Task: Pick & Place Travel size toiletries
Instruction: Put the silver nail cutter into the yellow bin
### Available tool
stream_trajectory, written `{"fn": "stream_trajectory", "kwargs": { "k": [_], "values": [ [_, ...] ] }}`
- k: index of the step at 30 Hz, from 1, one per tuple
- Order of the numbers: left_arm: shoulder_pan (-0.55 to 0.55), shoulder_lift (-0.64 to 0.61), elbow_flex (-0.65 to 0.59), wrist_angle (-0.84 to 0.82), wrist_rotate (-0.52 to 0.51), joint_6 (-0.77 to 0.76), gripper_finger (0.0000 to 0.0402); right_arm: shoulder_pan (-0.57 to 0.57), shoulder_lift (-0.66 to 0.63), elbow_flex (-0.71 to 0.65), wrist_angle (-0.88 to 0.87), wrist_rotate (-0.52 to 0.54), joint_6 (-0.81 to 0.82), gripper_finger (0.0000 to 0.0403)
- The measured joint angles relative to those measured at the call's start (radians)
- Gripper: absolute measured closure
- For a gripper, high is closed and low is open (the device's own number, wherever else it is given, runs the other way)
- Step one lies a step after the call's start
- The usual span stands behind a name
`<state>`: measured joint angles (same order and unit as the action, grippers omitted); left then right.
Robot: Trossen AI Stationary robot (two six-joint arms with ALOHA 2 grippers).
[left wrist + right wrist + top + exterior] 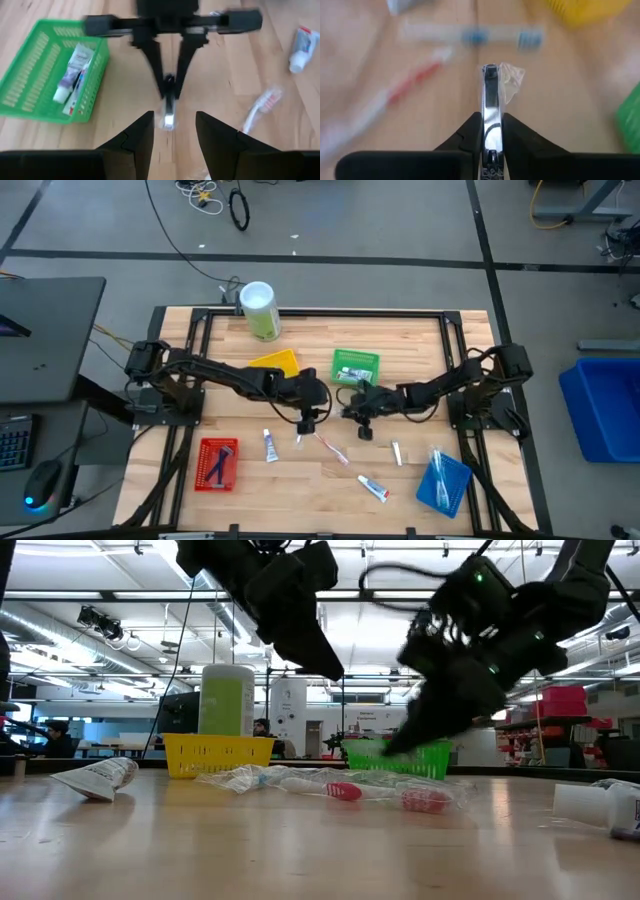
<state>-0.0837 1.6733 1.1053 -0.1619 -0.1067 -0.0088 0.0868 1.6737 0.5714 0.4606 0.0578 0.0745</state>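
Observation:
My right gripper (491, 131) is shut on a slim silvery stick (490, 92) with a scrap of clear wrapper at its far end. It hovers near the table's middle (352, 411), close to the green basket (355, 367). My left gripper (172, 136) is open and faces it from the left (307, 420), fingers clear of the stick (169, 114). Lying flat on the wood are a pink toothbrush (335, 450), a blue-and-white toothbrush (475, 35) and white tubes (270, 445) (373, 488). My right gripper pinches the silvery stick between its two fingers (472, 131), near the stick's back end (490, 112). The stick lies along the fingers and juts out past their tips. The fingers slant down from the table's right side. In the low view the gripper's end (400, 743) is above the tabletop.
Green basket (30, 75) holds tubes (75, 65). Yellow basket (276, 363) and green canister (260, 310) stand toward the far edge. Red basket (217, 463) sits near-left, blue basket (443, 482) near-right. A small white tube (396, 452) lies between them.

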Motion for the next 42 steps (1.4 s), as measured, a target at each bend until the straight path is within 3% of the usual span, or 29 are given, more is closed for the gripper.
{"fn": "stream_trajectory", "kwargs": {
  "k": [6,20,27,34,42],
  "values": [
    [0.003,0.017,0.001,0.028,0.075,0.035,0.023,0.0,-0.002,0.0,0.168,0.018,-0.002,0.0339],
    [0.01,0.099,0.0,0.036,0.008,0.082,0.022,0.001,-0.004,0.001,0.227,-0.007,-0.003,0.034],
    [0.01,0.098,0.0,0.056,-0.02,0.096,0.0259,0.001,-0.004,0.001,0.232,-0.007,-0.003,0.034],
    [0.01,0.098,0.0,0.044,-0.018,0.083,0.0342,0.0,-0.004,0.001,0.237,-0.002,-0.004,0.0337],
    [0.01,0.098,0.0,0.041,-0.032,0.032,0.0347,-0.001,-0.005,0.001,0.228,0.021,-0.004,0.0306]
  ]
}}
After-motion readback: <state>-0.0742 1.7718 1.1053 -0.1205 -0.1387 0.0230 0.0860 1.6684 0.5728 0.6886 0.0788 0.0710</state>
